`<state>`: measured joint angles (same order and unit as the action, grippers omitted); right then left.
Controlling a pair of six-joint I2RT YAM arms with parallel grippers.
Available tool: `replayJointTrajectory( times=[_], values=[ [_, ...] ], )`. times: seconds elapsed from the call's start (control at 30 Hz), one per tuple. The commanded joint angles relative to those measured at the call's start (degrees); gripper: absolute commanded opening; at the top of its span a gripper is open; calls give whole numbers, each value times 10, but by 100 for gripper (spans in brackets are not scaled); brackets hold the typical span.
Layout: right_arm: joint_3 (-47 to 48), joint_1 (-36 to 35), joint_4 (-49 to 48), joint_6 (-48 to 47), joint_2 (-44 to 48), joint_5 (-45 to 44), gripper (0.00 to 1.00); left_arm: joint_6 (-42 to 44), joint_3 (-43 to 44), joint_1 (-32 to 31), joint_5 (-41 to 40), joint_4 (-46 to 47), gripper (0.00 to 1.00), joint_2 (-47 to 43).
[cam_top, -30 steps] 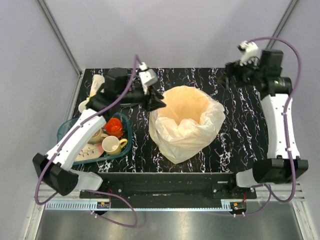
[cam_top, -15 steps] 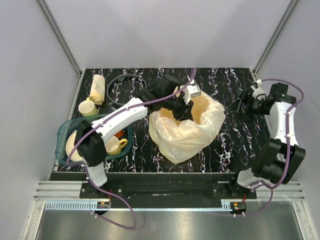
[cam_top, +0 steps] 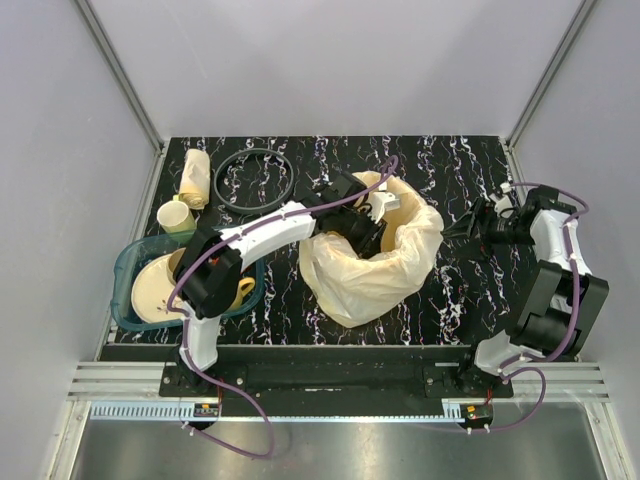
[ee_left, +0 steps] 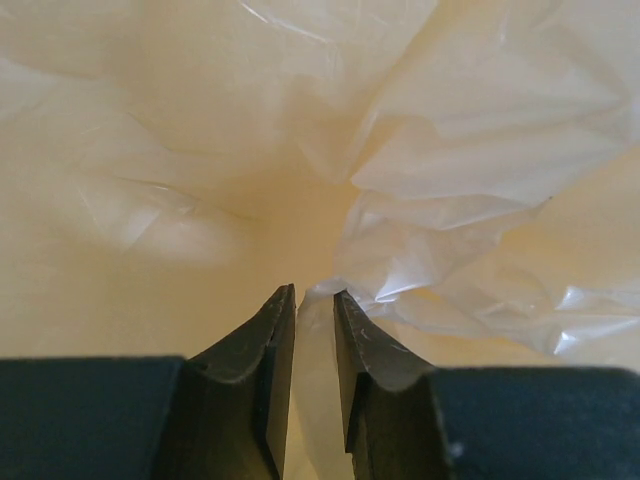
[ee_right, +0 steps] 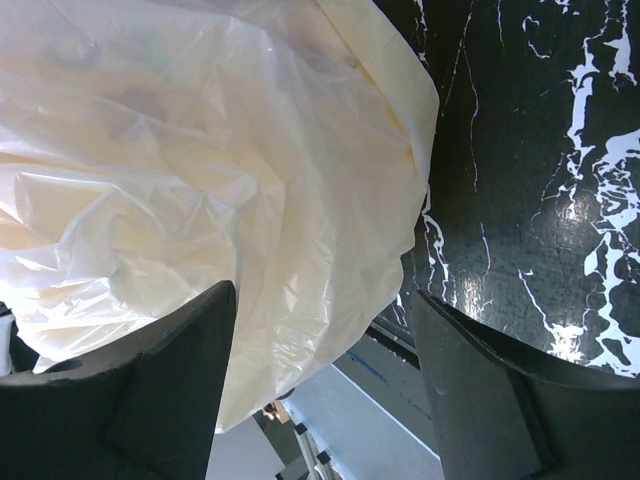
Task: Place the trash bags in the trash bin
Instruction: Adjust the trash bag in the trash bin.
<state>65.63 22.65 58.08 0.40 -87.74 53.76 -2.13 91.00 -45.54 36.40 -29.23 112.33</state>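
Note:
A trash bag [cam_top: 372, 278] of thin yellowish-white film is draped over and into the trash bin, which stands mid-table and is hidden under the film. My left gripper [cam_top: 367, 237] reaches down into the bag's open mouth. In the left wrist view it [ee_left: 312, 293] is shut on a fold of the bag [ee_left: 480, 150], with the film pinched between the narrow jaws. My right gripper [cam_top: 463, 229] is open and empty, low over the table just right of the bag. In the right wrist view it [ee_right: 322, 290] faces the bag's outer side [ee_right: 200, 150] with a fingertip touching it.
A teal tray [cam_top: 123, 264] with plates and a cup stands at the front left. Behind it are a yellow cup [cam_top: 176, 215], a pale roll [cam_top: 195, 177] and a dark ring [cam_top: 255, 178]. The black marbled table [cam_top: 460, 290] shows right of the bag.
My left arm came down from above into the bag's mouth and closed on the film. My right arm came down from the back right to beside the bag.

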Motion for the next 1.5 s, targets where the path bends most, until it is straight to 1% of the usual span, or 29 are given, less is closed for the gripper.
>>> replayJointTrajectory(
  times=[0.0,0.13,0.2,0.3,0.37,0.4,0.43,0.5,0.53,0.6,0.63,0.7,0.73,0.77,0.8,0.83,0.87,0.9,0.93,0.97,1.0,1.03,1.1,1.17,1.2,1.23,1.3,1.37,1.47],
  values=[
    [-3,3,-17,7,-1,30,79,-11,-6,-2,-25,15,24,37],
    [-15,4,-22,6,-8,36,79,-9,2,-3,-82,-13,24,57],
    [-19,3,-30,8,-12,41,78,-7,-6,-3,-92,-10,23,51],
    [-21,3,-48,9,-15,38,77,0,-28,-3,-99,5,23,11],
    [-21,3,-54,6,-16,37,77,14,-18,-3,-115,-3,25,-18],
    [-20,3,-56,3,-16,35,77,17,20,-4,-123,-41,26,-23],
    [-19,3,-54,1,-20,36,77,50,44,-4,-143,-66,28,-24],
    [-14,3,-54,-1,-21,38,77,73,94,-5,-166,-108,29,-26],
    [-11,3,-54,-2,-20,41,77,87,134,-4,-182,-142,31,-28],
    [3,3,-57,-20,-19,45,77,103,163,-4,-194,-174,32,-33],
    [10,3,-61,-20,-17,45,77,117,190,-5,-202,-205,32,-33],
    [31,2,-82,-25,-18,36,77,143,224,-6,-208,-259,32,-21],
    [38,3,-90,-24,-23,35,77,176,240,-6,-222,-274,32,-15],
    [49,3,-112,-23,-29,35,77,194,272,-9,-221,-288,32,0],
    [53,3,-129,-13,-34,40,77,209,286,-10,-218,-318,31,9],
    [55,0,-150,-8,-42,42,77,243,298,-12,-203,-335,30,18],
    [59,-2,-188,14,-48,47,76,261,324,-21,-199,-353,29,38],
    [64,-8,-201,28,-57,50,76,274,329,-26,-200,-379,26,47],
    [71,-23,-219,35,-61,50,77,306,332,-35,-192,-390,26,58],
    [73,-31,-228,49,-66,54,76,321,329,-39,-194,-396,25,63],
    [73,-39,-239,59,-69,60,77,334,324,-44,-199,-401,22,68],
    [71,-50,-257,66,-69,59,76,360,320,-46,-183,-404,22,72],
    [67,-80,-270,78,-72,55,76,377,315,-46,-178,-406,20,83],
    [57,-102,-287,83,-74,50,77,413,326,-48,-176,-426,18,114],
    [53,-108,-293,85,-74,48,77,422,333,-48,-184,-440,18,125],
    [45,-114,-303,86,-74,48,77,432,332,-48,-192,-444,15,140],
    [39,-133,-307,87,-75,45,77,444,322,-47,-195,-448,14,147],
    [26,-147,-323,97,-74,44,77,451,299,-46,-194,-443,11,148],
    [11,-170,-336,99,-74,43,77,455,267,-46,-189,-434,11,140]
  ],
)
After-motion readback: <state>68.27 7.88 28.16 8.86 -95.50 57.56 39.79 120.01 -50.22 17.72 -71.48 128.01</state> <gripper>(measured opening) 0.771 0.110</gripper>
